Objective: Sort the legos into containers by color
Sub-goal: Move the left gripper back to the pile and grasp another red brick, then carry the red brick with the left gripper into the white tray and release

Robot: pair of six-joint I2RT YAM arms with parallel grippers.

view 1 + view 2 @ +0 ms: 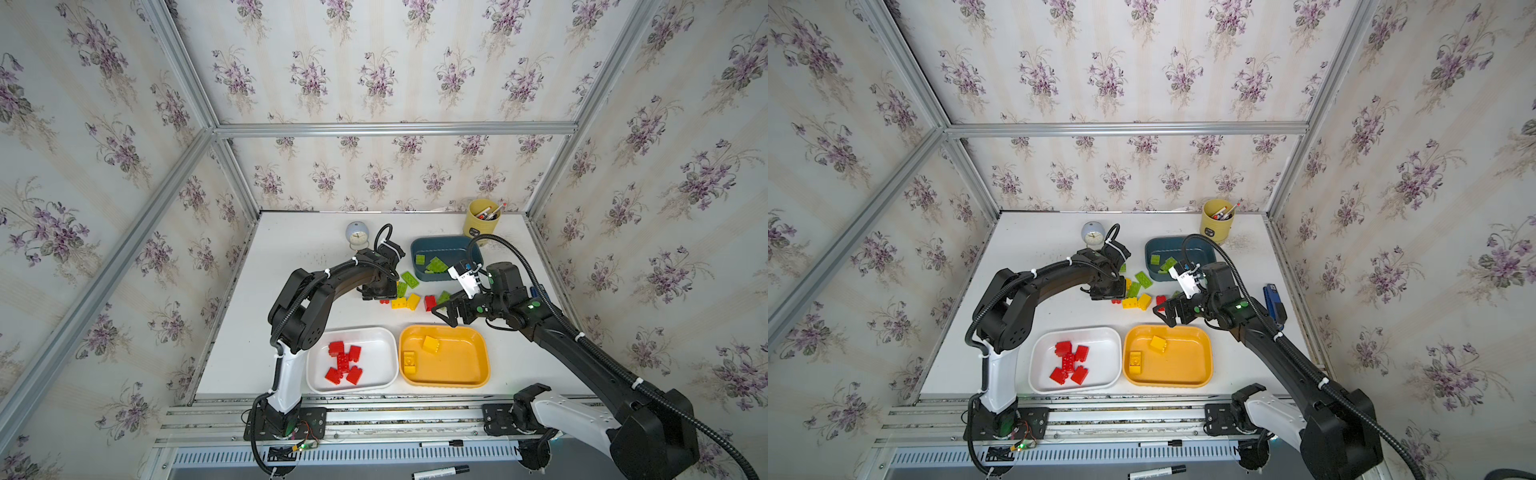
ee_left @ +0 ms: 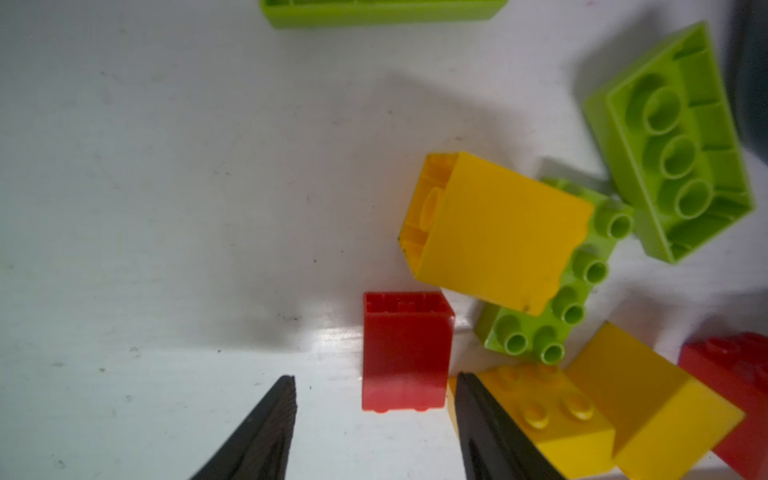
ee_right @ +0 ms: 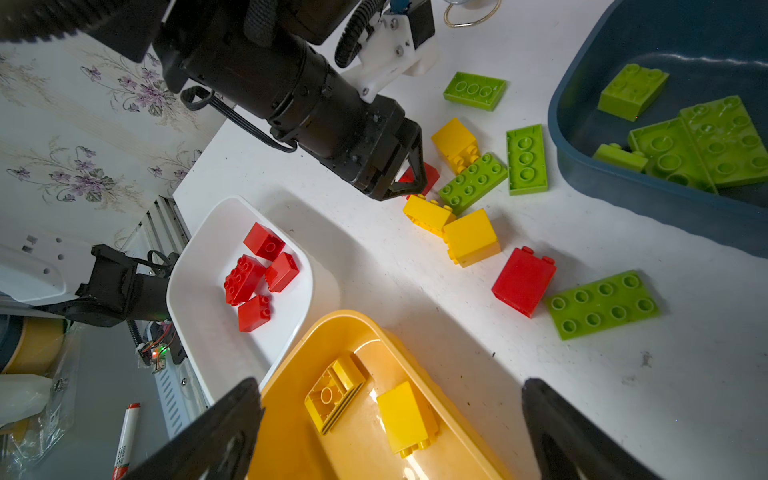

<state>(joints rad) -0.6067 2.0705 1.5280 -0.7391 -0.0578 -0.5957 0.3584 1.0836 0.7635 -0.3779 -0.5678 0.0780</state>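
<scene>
My left gripper (image 2: 374, 376) is down at the pile of loose legos in the middle of the table. It is open, with a small red brick (image 2: 405, 353) partly between its fingers. One fingertip (image 2: 463, 380) is close beside the brick and the other stands apart. In a top view only an edge of this red brick (image 1: 384, 301) shows under the left gripper (image 1: 380, 297). My right gripper (image 1: 444, 318) hangs open and empty over the far rim of the orange-yellow tray (image 1: 482, 345), which holds two yellow bricks. The white tray (image 1: 374, 332) holds several red bricks. The teal tray (image 1: 415, 249) holds green ones.
Loose yellow bricks (image 1: 407, 302), a second red brick (image 1: 430, 302) and green pieces (image 1: 409, 278) lie between the grippers. A small clock (image 1: 357, 235) and a yellow pen cup (image 1: 481, 220) stand at the back. A blue tool (image 1: 1273, 301) lies at the right edge.
</scene>
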